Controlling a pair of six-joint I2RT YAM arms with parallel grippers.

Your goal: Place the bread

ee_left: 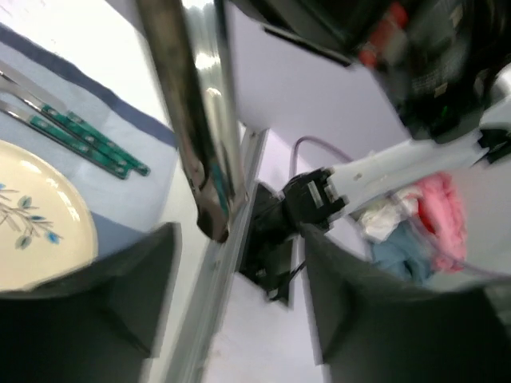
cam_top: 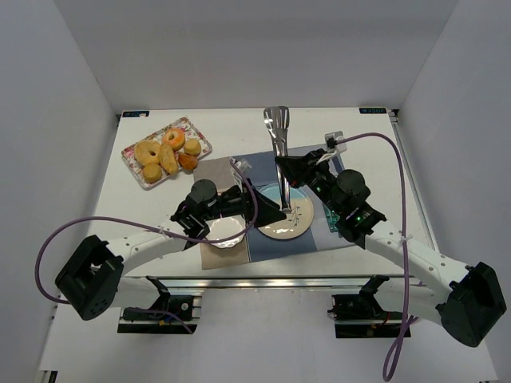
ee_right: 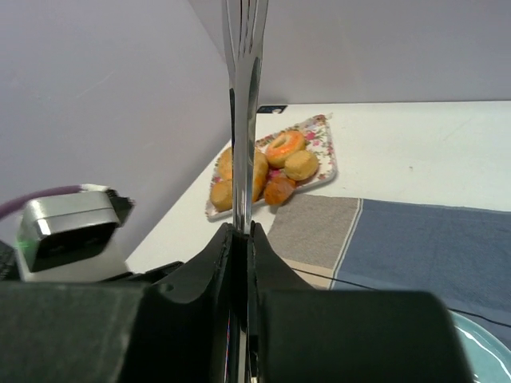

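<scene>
The bread (cam_top: 168, 157) is a long golden-yellow roll lying on the floral tray (cam_top: 201, 136) at the back left, among doughnuts and small buns. In the right wrist view the bread (ee_right: 260, 174) is partly hidden behind the tongs. My right gripper (cam_top: 282, 165) is shut on metal tongs (cam_top: 279, 132), which point toward the back of the table, well right of the tray. In its own view the right gripper (ee_right: 241, 235) clamps the tongs (ee_right: 244, 96) upright. My left gripper (cam_top: 275, 214) hovers open and empty over the cream plate (cam_top: 297, 227); the left wrist view (ee_left: 239, 319) is blurred.
A white bowl (cam_top: 226, 231) sits on a beige napkin (cam_top: 214, 171) under my left arm. The plate rests on a blue placemat (cam_top: 263, 243). Green-handled cutlery (ee_left: 88, 144) lies right of the plate (ee_left: 32, 223). A doughnut (ee_right: 284, 144) and buns (ee_right: 301, 165) share the tray (ee_right: 323, 177).
</scene>
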